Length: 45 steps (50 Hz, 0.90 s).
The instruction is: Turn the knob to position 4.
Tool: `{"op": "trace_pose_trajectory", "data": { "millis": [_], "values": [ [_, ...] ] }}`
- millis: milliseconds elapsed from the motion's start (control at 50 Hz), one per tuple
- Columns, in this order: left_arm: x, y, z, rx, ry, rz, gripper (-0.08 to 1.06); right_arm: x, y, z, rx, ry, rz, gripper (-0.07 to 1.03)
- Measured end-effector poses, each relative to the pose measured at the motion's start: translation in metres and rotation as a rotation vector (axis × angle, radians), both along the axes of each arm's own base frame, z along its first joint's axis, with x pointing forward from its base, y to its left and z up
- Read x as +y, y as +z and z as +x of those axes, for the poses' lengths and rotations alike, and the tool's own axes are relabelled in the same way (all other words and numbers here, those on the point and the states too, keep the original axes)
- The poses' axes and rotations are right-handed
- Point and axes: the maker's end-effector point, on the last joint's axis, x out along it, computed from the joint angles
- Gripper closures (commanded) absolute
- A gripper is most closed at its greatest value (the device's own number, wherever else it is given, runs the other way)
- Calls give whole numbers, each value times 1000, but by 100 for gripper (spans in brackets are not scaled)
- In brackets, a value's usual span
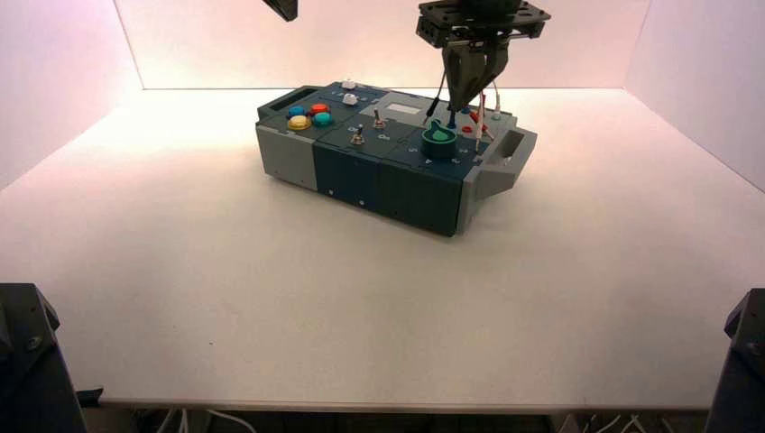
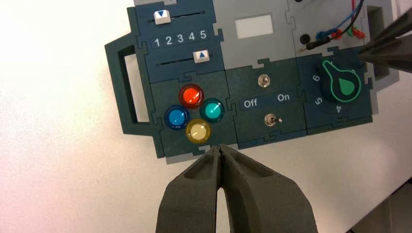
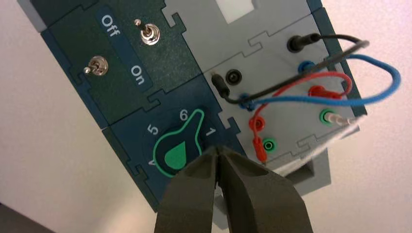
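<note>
Left: black left gripper (image 1: 282, 9), idle near the button end, fingers pressed together, empty. Next, green teardrop-shaped rotary knob (image 3: 176, 151) on its round base, at the box's dark-blue corner panel, just beside the right jaws, on their left. Pointed tip aims between 6 and 1; long axis runs from there back through the rounded end. Right: black right gripper (image 3: 217, 151) above the panel, jaws closed, nothing held. Step, my read: approach; next, open, straddle knob, turn past 6 and 5 to 4.
</note>
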Motion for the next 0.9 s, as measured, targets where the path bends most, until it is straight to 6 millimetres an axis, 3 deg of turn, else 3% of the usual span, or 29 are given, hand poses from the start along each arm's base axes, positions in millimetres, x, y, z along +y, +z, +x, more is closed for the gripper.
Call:
{"op": "trace_pose_trajectory", "data": {
  "millis": [380, 900],
  "values": [
    [8, -9, -25, 38, 2, 10, 100, 1, -9, 10, -2, 18, -29, 98],
    [16, 4, -48, 11, 13, -5, 100, 6, -17, 18, 5, 29, -35, 98]
  ]
}}
